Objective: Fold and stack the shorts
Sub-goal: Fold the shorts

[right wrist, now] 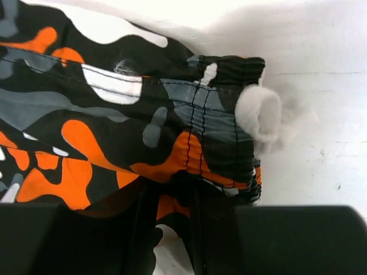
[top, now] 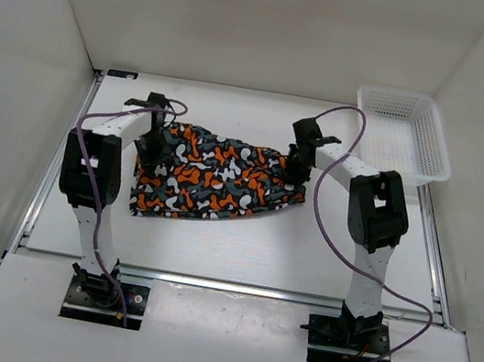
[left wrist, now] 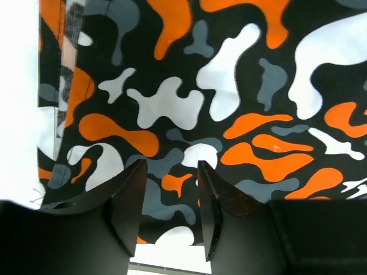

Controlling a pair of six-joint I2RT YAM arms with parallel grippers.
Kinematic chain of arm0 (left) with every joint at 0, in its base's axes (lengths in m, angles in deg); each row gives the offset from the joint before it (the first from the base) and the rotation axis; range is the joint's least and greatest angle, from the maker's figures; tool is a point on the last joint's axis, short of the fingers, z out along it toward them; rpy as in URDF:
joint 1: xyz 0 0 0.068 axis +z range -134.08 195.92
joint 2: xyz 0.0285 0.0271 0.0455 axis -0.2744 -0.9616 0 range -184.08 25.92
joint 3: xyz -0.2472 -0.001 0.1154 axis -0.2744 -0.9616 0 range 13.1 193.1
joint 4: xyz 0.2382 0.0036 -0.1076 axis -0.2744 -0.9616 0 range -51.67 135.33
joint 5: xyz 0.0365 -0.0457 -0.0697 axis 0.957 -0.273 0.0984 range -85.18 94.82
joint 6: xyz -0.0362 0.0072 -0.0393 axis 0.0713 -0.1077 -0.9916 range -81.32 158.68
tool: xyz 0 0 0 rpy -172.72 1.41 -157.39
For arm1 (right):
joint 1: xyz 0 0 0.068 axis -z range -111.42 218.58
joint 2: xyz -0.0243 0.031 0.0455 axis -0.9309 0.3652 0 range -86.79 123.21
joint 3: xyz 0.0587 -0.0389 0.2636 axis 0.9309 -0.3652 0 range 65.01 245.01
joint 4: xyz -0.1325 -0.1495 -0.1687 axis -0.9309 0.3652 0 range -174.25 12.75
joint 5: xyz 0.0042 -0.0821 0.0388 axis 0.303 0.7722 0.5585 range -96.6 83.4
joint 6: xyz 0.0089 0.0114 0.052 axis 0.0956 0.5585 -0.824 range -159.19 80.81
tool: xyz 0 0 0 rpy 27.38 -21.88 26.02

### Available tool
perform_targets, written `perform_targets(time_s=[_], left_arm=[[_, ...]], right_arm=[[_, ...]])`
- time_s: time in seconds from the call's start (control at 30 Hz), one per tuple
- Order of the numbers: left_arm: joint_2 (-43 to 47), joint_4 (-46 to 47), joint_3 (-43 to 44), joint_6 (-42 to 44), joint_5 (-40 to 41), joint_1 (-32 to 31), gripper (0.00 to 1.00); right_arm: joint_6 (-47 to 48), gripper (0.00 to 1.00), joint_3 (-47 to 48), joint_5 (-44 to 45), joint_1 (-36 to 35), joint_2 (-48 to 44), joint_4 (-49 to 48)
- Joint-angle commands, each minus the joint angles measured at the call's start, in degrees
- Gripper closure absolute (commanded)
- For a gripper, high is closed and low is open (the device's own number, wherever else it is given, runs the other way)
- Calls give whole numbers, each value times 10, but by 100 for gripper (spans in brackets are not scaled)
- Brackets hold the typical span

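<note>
The shorts [top: 215,176], printed in orange, white, grey and black blotches, lie spread across the middle of the table. My left gripper [top: 153,143] is at their left edge. In the left wrist view its fingers [left wrist: 129,209] stand apart over the print [left wrist: 172,103], with nothing pinched between them [left wrist: 170,183]. My right gripper [top: 299,164] is at their right end. In the right wrist view [right wrist: 169,217] the jaws hold a bunched fold of the shorts just below the elastic waistband [right wrist: 221,143].
A white plastic basket [top: 403,134] stands at the back right of the table. White walls close in the left, back and right sides. A metal rail [top: 224,285] runs along the table's near edge, in front of the arm bases.
</note>
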Motion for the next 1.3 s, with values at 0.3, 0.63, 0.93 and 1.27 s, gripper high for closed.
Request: perform_targets(time_s=[0.3,0.63,0.93,1.27], left_arm=[[13,7,-14,47,-17,-23,40],[55,7,-9,63,-29,-35,35],[49,7,-9,74,-29,-35,35],[43,7,-4,74,-34,-35,35]], right_arm=[[-20,64,-220,70,1,-265,46],[-31,7,-281,28,67,-438,86],[-158,5,-494,-251,187,-501,-80],[-238,7,-578,-294,215,-418,-217]])
